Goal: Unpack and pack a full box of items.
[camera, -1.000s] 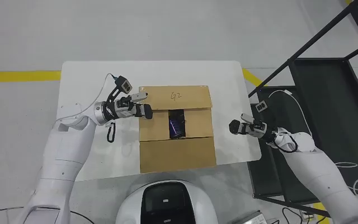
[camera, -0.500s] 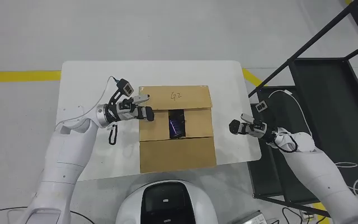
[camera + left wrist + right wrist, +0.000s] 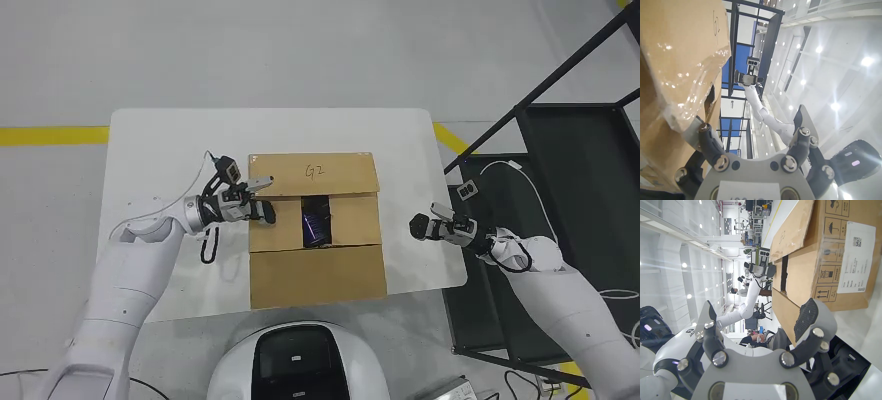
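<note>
A cardboard box [image 3: 318,275] stands in the middle of the white table [image 3: 160,150], its top flaps lying nearly flat with a gap between them. In the gap shows a dark blue item [image 3: 315,221]. My left gripper [image 3: 263,199] is open at the box's left edge, beside the gap. In the left wrist view one fingertip [image 3: 693,130] sits tucked under the flap's corner with its loose clear tape [image 3: 693,79], the other finger [image 3: 805,121] free in the air. My right gripper [image 3: 418,226] hangs open to the right of the box [image 3: 831,256], apart from it, holding nothing.
A black metal rack [image 3: 575,190] stands off the table's right edge, close behind the right arm. Bare table lies left of the box and beyond it. The box's labelled side [image 3: 855,262] faces the right gripper.
My left gripper has shifted a little to the right and toward the robot, closing in on the box's left edge at the gap. The right arm and the box have kept still.
</note>
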Controlling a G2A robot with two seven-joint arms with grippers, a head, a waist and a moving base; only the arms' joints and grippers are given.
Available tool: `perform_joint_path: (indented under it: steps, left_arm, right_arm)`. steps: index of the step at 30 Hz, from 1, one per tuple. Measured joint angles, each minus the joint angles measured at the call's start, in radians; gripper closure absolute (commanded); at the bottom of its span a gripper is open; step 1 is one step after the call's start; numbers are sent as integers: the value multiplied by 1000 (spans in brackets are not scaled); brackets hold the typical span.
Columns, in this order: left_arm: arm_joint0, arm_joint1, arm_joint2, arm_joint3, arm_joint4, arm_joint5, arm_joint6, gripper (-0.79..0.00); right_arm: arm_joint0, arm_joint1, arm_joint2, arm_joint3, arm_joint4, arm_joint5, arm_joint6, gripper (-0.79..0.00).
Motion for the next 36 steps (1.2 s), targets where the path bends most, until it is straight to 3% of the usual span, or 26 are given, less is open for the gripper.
perform_joint_path:
  steps: [7, 19, 36]
  left_arm:
    - [-59, -18, 19, 72, -43, -69, 86, -785]
    - [-214, -78, 97, 241, -177, -143, 87, -785]
    - [-466, -189, 210, 567, -197, -243, 192, -785]
  right_arm:
    - [0, 0, 0, 0, 0, 0, 0, -785]
    - [0, 0, 0, 0, 0, 0, 0, -785]
    - [0, 0, 0, 0, 0, 0, 0, -785]
